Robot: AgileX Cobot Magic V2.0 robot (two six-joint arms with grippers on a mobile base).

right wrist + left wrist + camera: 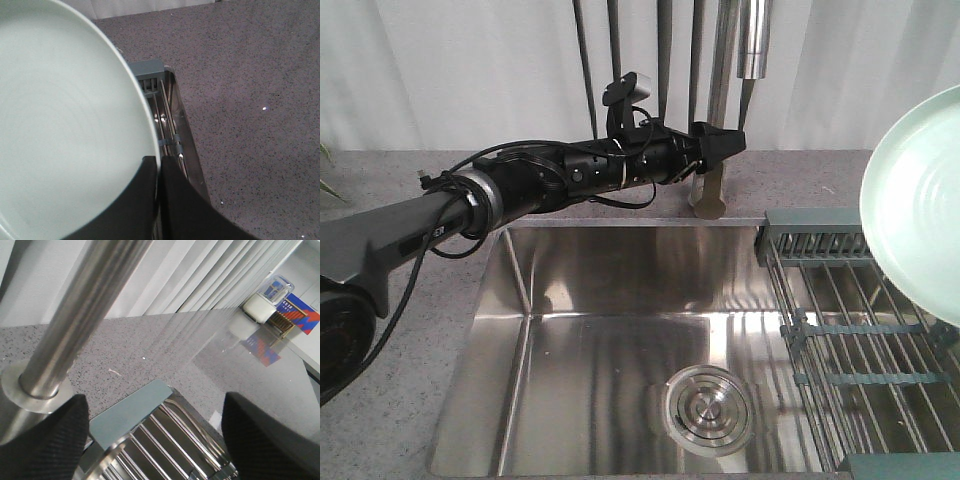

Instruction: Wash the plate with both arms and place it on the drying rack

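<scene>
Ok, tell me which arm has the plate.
The right one: its fingers clamp the plate. The left arm has its fingers spread, empty, beside the tap.

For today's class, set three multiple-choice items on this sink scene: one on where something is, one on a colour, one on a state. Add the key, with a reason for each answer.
1. Where is the plate?
A. In the sink basin
B. In the air over the rack, at the right
C. Flat on the counter left of the sink

2. What colour is the plate?
A. Pale mint green
B. Red
C. Black

3. How do the left jaws stand?
A. Shut on the plate
B. Open, holding nothing
C. Shut on a sponge

Key:
1 B: the front view shows it raised and tilted above the rack wires.
2 A: both views of it show pale green.
3 B: the left wrist view shows the pads wide apart, with only rack and counter between them.
</scene>
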